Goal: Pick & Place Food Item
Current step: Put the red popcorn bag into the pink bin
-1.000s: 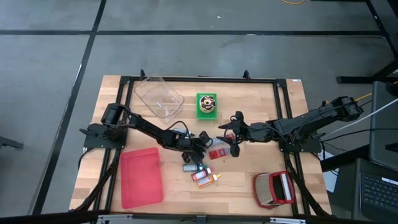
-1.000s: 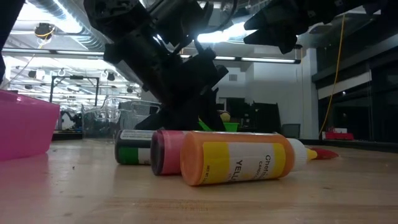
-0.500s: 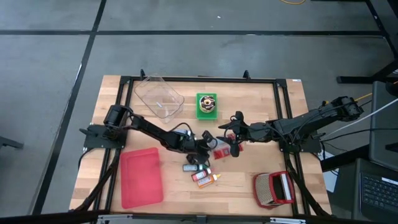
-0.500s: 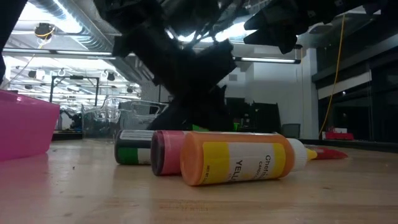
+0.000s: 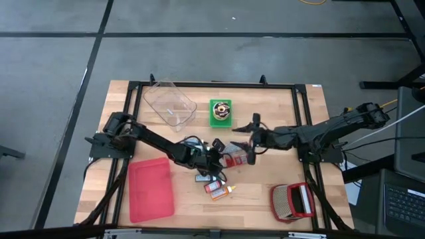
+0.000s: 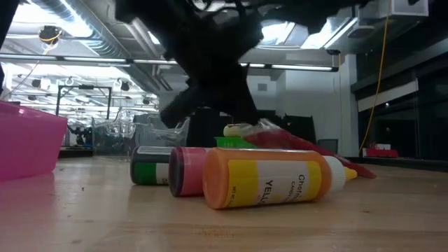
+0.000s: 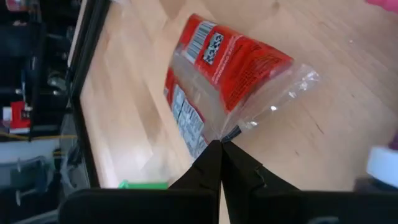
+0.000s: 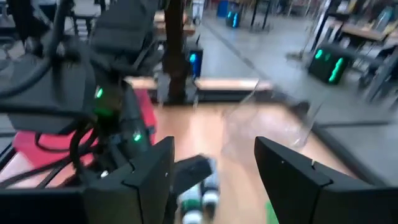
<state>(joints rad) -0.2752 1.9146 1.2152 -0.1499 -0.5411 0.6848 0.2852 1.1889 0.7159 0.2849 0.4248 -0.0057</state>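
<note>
left claw (image 7: 219,144) pressed together on the clear crimped end of the red snack packet (image 7: 217,68), mid-counter (image 5: 265,106), just in front of the green box (image 5: 222,112). from counter height the packet (image 6: 294,143) looks tilted, one end lifted, the rest trailing low behind the yellow bottle (image 6: 269,178).

right claw (image 5: 253,135) hangs spread just right of the packet, holding nothing.

risks, as i judge them:
- grip is only on thin, slick film; the weight of the contents could pull it free on a lift.
- the dragging end may catch the bottles (image 5: 214,186) lying just in front of the packet and roll them.
- the right claw waits close; swinging the packet that way could knock it.
- pink tray (image 5: 151,189) and clear tub (image 5: 170,103) lie well left of the green box; a long carry on a weak pinch.
</note>
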